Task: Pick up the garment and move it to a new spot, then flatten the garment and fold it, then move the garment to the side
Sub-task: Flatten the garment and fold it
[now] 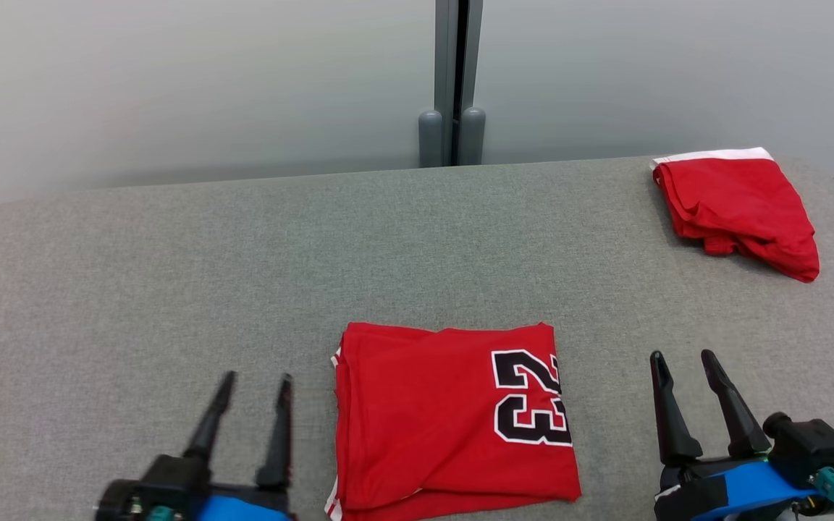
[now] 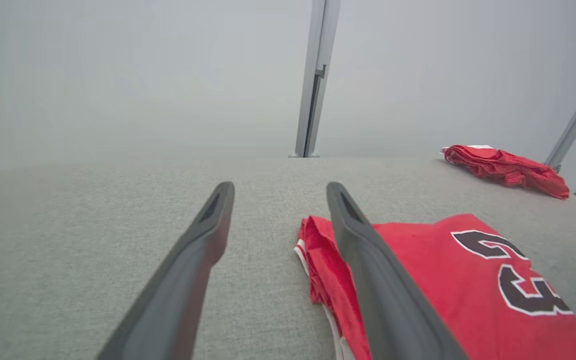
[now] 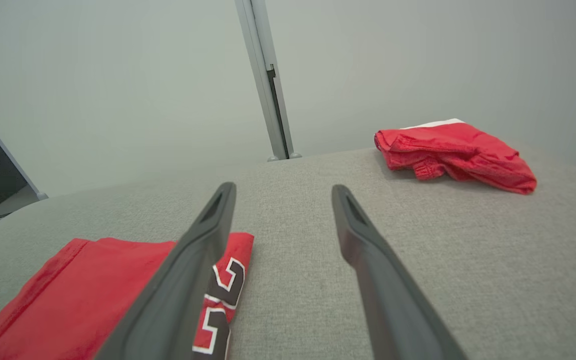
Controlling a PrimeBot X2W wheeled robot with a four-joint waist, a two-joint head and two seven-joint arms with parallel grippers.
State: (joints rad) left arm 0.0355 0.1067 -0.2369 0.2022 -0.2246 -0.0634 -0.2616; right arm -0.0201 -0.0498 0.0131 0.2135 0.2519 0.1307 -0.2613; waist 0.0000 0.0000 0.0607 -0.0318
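Note:
A red jersey point(image 1: 453, 416) with a black "23" lies folded into a rough square near the front middle of the grey table point(image 1: 243, 253). It shows again in the left wrist view as the jersey point(image 2: 448, 280) and in the right wrist view as the jersey point(image 3: 88, 290). My left gripper point(image 1: 256, 378) hovers open just left of it, nothing between its fingers point(image 2: 208, 235). My right gripper point(image 1: 683, 356) stands open to the right of the jersey, a gap of bare table between them, with its fingers point(image 3: 353, 235) empty.
A second red garment point(image 1: 739, 206) with a white edge lies bunched at the table's far right corner, also seen as the red garment point(image 3: 455, 155). A grey post point(image 1: 453, 79) rises behind the table's far edge against a pale wall.

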